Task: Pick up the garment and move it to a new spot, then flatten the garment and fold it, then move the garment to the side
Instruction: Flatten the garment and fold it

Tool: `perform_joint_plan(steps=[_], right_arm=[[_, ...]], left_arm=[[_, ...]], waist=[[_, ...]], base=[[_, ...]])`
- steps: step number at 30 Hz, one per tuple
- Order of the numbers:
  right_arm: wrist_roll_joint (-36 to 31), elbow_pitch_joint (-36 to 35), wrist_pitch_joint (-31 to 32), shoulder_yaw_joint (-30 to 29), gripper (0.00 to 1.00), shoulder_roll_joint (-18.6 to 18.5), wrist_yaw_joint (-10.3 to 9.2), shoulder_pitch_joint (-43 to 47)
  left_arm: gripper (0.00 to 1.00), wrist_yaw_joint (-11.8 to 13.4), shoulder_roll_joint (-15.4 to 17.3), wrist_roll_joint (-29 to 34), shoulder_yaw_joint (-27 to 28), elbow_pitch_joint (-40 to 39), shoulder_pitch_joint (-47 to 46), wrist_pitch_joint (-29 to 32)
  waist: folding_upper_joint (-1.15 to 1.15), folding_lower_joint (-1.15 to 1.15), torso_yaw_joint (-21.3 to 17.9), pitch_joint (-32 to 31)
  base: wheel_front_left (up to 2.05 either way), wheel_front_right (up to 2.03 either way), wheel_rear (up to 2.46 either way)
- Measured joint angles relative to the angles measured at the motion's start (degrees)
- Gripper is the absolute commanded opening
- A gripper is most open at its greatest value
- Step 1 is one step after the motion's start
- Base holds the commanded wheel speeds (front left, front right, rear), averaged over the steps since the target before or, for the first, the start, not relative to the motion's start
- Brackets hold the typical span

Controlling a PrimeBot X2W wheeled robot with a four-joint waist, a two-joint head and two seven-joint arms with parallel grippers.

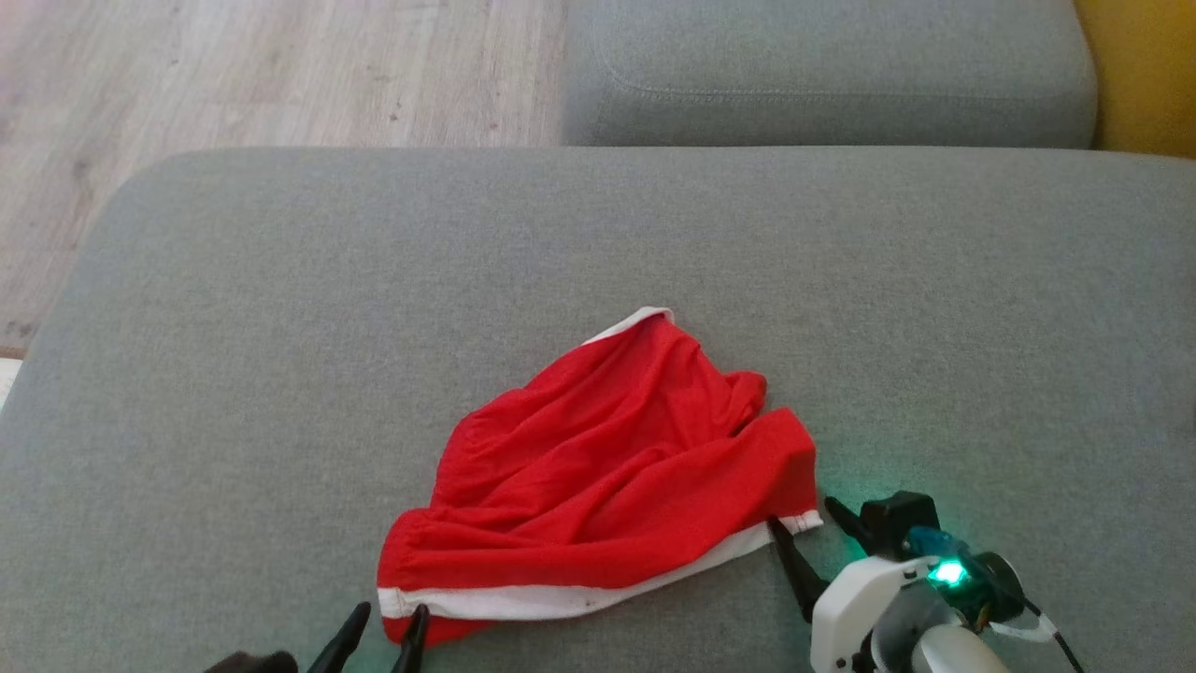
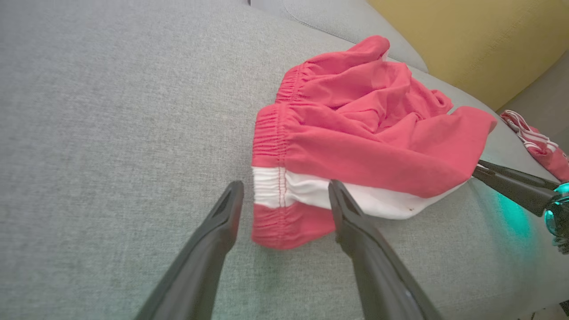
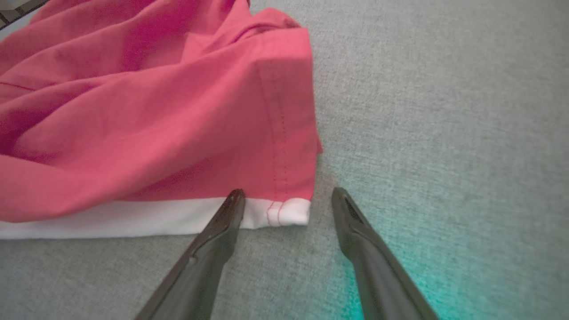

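Red garment [image 1: 607,467] with a white band, crumpled on the grey cushion [image 1: 234,327] at lower centre of the head view. Wrinkled into a rough triangle, white-edged tip toward the top, white band along the bottom edge.

Left gripper [image 2: 285,184] at the bottom left of the head view, spread wide and pinching nothing. In the left wrist view, fingertips either side of the gathered waistband corner; contact with the cloth impossible to judge.

Right gripper [image 3: 288,192] at the lower right of the head view, likewise spread and empty. In the right wrist view, one fingertip at the edge of the white hem, the other over bare cushion just beside the garment's corner. Green light [image 1: 948,572] glowing on that wrist, tinting the cushion.

Wooden floor [image 1: 234,65] at upper left, second grey cushion [image 1: 822,75] along the top, yellow wall [image 1: 1145,75] in the upper right corner. Striped red cloth [image 2: 533,142] at the right edge of the left wrist view.
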Motion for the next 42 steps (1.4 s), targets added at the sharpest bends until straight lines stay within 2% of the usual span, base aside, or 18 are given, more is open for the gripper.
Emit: perform_joint_plan(steps=[11, 12, 13, 14, 15, 17, 18, 22, 25, 28, 30, 34, 38, 42], right_arm=[[1.2, 2.2, -0.4, 2.1, 1.00, 0.0, 0.00, -3.1], [1.5, 2.4, -0.3, 2.1, 1.00, 0.0, 0.00, -3.4], [1.7, 2.6, -0.2, 2.3, 0.99, 0.0, 0.00, -3.6], [1.7, 2.7, -0.2, 2.5, 0.88, 0.0, 0.00, -3.7], [2.1, 2.9, -0.2, 2.6, 0.71, 0.0, 0.00, -3.9], [2.7, 3.5, 0.0, 3.0, 0.16, -0.1, 0.00, -4.3], [3.5, 3.7, 0.2, 3.6, 0.00, -0.1, 0.00, -4.5], [11.7, 2.9, 1.3, 5.1, 0.00, -0.1, 0.00, -4.3], [19.3, -2.2, 3.3, 3.7, 0.00, -0.1, 0.00, -3.1], [28.1, -12.6, 8.4, 1.5, 0.00, -0.3, 0.00, -1.2], [32.4, -21.5, 12.5, -0.4, 0.00, -2.0, 0.00, 0.6], [39.5, -39.4, 21.5, -8.2, 0.00, -5.4, 0.00, 5.0], [44.3, -55.1, 29.9, -17.1, 0.00, -3.7, 0.00, 6.7], [48.7, -65.1, 38.0, -23.7, 0.00, -0.8, 0.00, 2.7]], left_arm=[[1.00, 0.0, 1.1, -5.4, -3.6, 4.0, -4.4, 0.0], [0.93, 0.0, 1.1, -6.1, -4.2, 4.2, -4.7, 0.1], [0.53, 0.0, 1.1, -6.9, -4.6, 4.4, -4.9, 0.1], [0.42, 0.0, 1.1, -7.8, -4.8, 4.5, -5.0, 0.1], [0.37, 0.0, 1.2, -8.6, -4.9, 4.9, -5.0, 0.0], [0.08, 0.0, 1.6, -9.1, -5.6, 5.6, -5.3, -0.1], [0.00, 0.0, 2.0, -9.1, -6.3, 5.7, -5.5, -0.3], [0.00, 0.0, 3.8, -10.1, -8.3, 4.5, -6.1, -0.4], [0.00, 0.0, 5.3, -13.9, -8.6, -1.8, -5.4, 1.7], [0.00, 0.0, 7.6, -20.6, -8.2, -13.4, -2.9, 4.9], [0.00, 0.0, 10.1, -24.9, -7.5, -22.2, -0.6, 7.4], [0.00, 0.5, 14.2, -31.2, -3.9, -38.5, 1.5, 10.6], [0.00, 0.9, 15.5, -37.0, -0.6, -51.3, -0.6, 12.6], [0.00, 2.2, 15.6, -43.5, 2.1, -57.1, -8.0, 15.5]], waist=[[0.00, 0.00, -0.5, 1.7], [0.00, 0.00, -0.6, 1.8], [0.00, 0.00, -0.6, 1.8], [0.00, 0.00, -0.7, 1.9], [0.00, 0.00, -0.8, 1.8], [0.00, 0.00, -1.0, 1.7], [0.00, 0.00, -1.1, 1.5], [0.00, 0.00, -1.9, 0.9], [0.00, 0.00, -2.7, 0.3], [0.00, 0.00, -3.9, -0.2], [0.00, 0.00, -4.8, -0.5], [0.00, -0.01, -6.7, -0.7], [0.00, -0.01, -9.1, -0.4], [0.00, -0.01, -11.2, 1.1]], base=[[0.00, 0.00, 0.00], [0.00, 0.00, 0.00], [0.00, 0.00, 0.00], [0.00, 0.00, 0.00], [0.00, 0.00, 0.00], [0.00, 0.00, 0.00], [0.00, 0.00, 0.00], [0.00, 0.00, 0.00], [0.00, 0.00, 0.00], [0.00, 0.00, 0.00], [0.00, 0.00, 0.00], [0.00, 0.00, 0.00], [0.00, 0.00, 0.00], [0.00, 0.00, 0.00]])
